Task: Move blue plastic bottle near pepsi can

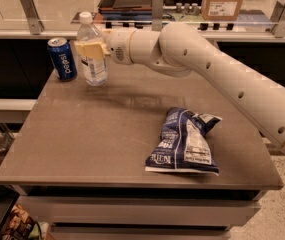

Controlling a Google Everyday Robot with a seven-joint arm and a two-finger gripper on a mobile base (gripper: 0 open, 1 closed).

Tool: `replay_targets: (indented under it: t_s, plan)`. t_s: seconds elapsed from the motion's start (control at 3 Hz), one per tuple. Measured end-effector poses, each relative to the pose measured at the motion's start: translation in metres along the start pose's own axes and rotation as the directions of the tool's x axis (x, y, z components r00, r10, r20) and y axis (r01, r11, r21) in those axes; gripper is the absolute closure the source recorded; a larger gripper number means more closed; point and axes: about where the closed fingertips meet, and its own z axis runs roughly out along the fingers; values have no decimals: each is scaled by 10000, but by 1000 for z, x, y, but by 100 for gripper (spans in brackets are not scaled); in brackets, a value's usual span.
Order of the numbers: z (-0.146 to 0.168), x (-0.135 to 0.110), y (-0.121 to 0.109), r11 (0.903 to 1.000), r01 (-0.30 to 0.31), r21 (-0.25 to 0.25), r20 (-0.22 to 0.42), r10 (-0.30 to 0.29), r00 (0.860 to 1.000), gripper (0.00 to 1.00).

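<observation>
gripper at back-left of desk, jaws clamped on blue plastic bottle; pepsi can just beside it, narrow gap between; arm spans back-right; snack bag blocks front-right; front-left and centre open

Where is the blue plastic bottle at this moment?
In the camera view the blue plastic bottle is upright at the far left corner of the table, just right of the pepsi can, with the gripper clasped around its middle.
</observation>
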Motion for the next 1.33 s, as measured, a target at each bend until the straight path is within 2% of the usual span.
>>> replay_targets:
  t_s: [0.33, 0.67, 1.33]
  plan:
    - [0, 0, 0, 10000, -2, -2, -3, 2, 10000, 100]
    - [2, 0, 2, 10000, 1, -47, -1, -1, 10000, 82]
    - [6, -1, 6, 9999, 7, -127, 2, -7, 10000, 36]
